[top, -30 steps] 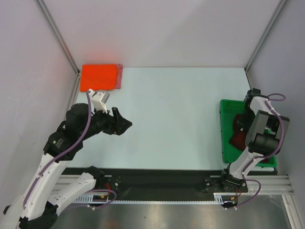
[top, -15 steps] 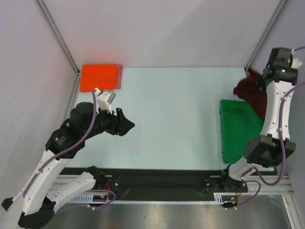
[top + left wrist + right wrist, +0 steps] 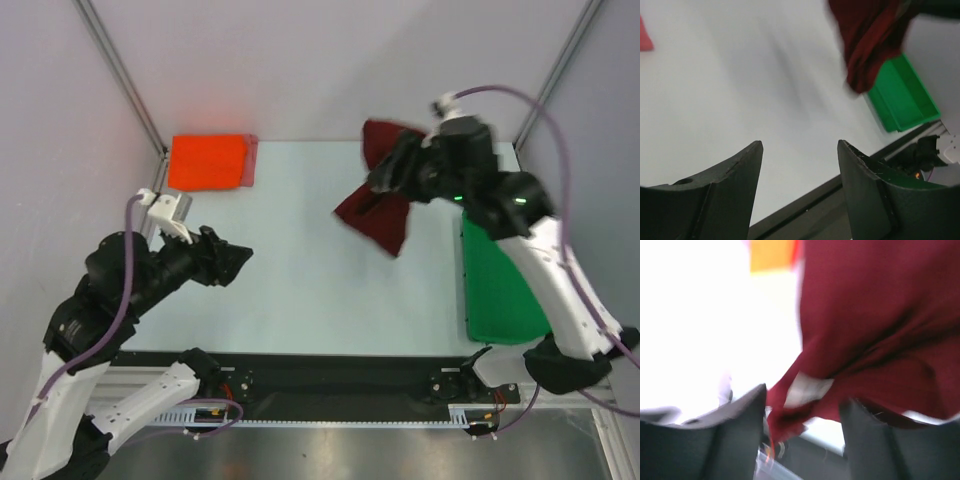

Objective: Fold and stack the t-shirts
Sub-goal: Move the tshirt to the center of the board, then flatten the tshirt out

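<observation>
A dark maroon t-shirt [image 3: 380,205] hangs crumpled in the air over the table's right half, just below my right gripper [image 3: 403,168]. In the right wrist view the right gripper [image 3: 805,395] has its jaws wide apart, with the maroon cloth [image 3: 875,315] loose in front of and between them. A folded orange-red t-shirt [image 3: 207,161] lies in the far left corner on a pinkish one whose edge [image 3: 252,160] shows. My left gripper [image 3: 240,262] hovers open over the near left of the table, and in its wrist view [image 3: 800,150] nothing is between the fingers.
A green plastic tray [image 3: 505,290] stands at the right edge of the table, also seen in the left wrist view [image 3: 900,95]. Grey walls with metal posts close off the left, back and right. A black rail runs along the near edge.
My right arm swung the maroon t-shirt out of the tray, up and left over the table, and its jaws parted. My left arm rose a little.
</observation>
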`<state>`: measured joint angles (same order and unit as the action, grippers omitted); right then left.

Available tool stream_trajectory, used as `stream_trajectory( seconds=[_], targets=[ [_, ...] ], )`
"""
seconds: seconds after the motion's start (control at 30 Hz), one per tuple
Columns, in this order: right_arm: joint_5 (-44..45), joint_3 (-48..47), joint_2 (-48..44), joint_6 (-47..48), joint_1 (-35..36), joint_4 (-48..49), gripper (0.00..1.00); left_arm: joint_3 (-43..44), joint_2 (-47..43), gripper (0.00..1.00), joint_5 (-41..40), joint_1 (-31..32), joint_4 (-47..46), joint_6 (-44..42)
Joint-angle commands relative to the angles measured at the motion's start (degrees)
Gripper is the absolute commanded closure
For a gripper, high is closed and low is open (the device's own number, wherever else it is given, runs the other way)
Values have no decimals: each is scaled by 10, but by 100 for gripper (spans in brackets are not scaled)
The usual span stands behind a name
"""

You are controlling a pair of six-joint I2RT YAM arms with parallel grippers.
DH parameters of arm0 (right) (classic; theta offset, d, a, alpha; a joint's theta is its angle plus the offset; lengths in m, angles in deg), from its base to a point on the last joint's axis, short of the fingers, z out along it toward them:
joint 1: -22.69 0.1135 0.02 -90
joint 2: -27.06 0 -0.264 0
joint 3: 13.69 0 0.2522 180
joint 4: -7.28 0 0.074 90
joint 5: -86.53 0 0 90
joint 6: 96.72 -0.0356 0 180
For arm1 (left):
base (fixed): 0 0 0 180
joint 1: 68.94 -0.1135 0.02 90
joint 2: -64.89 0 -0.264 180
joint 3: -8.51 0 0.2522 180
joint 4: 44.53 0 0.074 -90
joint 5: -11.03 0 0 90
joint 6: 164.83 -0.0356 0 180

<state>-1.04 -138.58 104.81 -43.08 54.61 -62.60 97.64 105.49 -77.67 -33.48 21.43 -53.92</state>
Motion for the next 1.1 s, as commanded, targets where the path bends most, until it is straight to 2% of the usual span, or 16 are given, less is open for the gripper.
stream_trajectory(
  seconds=[0.0, 0.1, 0.2, 0.27, 0.4, 0.53, 0.57, 0.7, 0.87, 0.97, 1.07],
  targets=[
    [-45, 93, 39, -68, 73, 47, 35, 41, -10, 32, -76, 2, 29, -11],
    [-54, 151, 45, -71, 70, 44, 26, 33, -3, 32, -64, 3, 38, -14],
    [-51, 175, 57, -64, 52, 9, 26, -7, 29, 33, 0, 2, 40, -15],
    [-45, 204, 58, -57, 46, -1, 28, -25, 79, 37, 25, 2, 55, -15],
    [-59, 269, 70, -57, 31, -9, 39, -88, 142, 41, 58, 6, 19, -8],
    [-81, 301, 83, -47, 31, 8, 48, -124, 197, 43, 23, 12, -49, -17],
    [-84, 304, 86, -38, 29, 10, 49, -141, 224, 45, 0, 12, -87, -22],
    [-82, 307, 91, -9, 11, -2, 48, -159, 286, 47, -39, 11, -135, -45],
    [-103, 336, 78, 23, -32, -2, 48, -152, 413, 56, -45, 8, -173, -65],
    [-113, 356, 60, 26, -62, 7, 48, -143, 454, 69, -62, 8, -173, -56],
    [-132, 375, 46, 25, -84, 20, 49, -136, 461, 71, -95, 8, -173, -57]
  ],
)
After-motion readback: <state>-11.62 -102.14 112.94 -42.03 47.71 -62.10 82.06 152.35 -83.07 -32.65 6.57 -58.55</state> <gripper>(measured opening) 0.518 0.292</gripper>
